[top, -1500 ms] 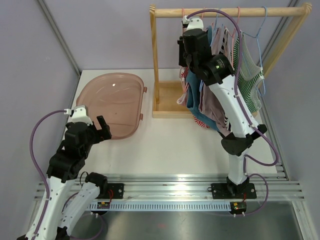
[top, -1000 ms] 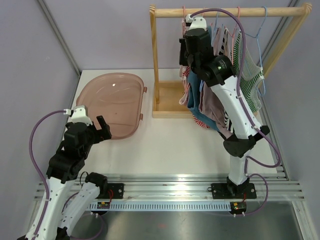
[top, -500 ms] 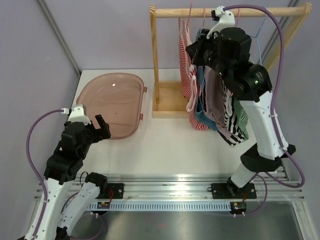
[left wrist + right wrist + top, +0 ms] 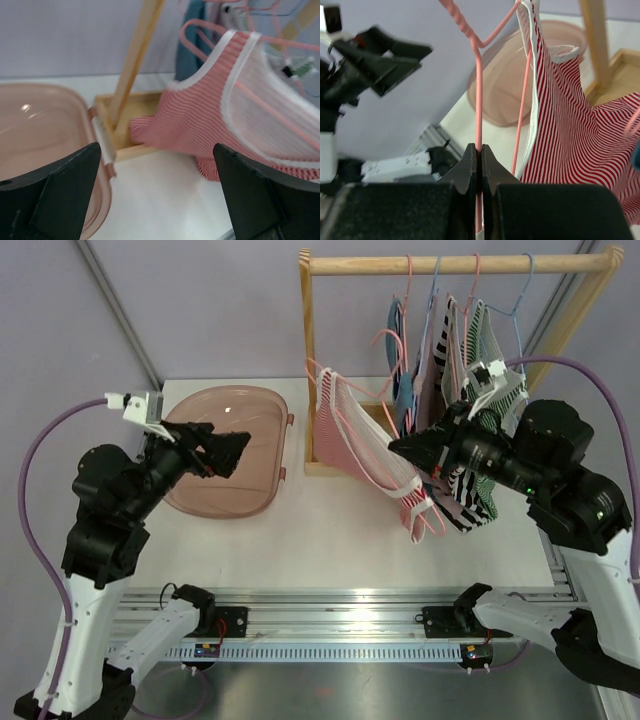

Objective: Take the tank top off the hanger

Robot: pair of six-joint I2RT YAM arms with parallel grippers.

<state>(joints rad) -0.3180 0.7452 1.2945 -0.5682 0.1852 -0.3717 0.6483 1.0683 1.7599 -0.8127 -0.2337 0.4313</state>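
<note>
In the centre of the top view the red-and-white striped tank top [image 4: 350, 440] is draped on a pink hanger [image 4: 479, 90] that tilts out to the left of the other garments [image 4: 470, 340] on the wooden rack [image 4: 450, 262], its hook below the rail; the right gripper [image 4: 479, 152], at centre right, is pinched tight on the hanger's wire. The left gripper [image 4: 156, 150] hovers at upper left above the pink basin [image 4: 215, 410] on the worktop [image 4: 330, 530], jaws spread wide and holding nothing, pointed toward the tank top.
</note>
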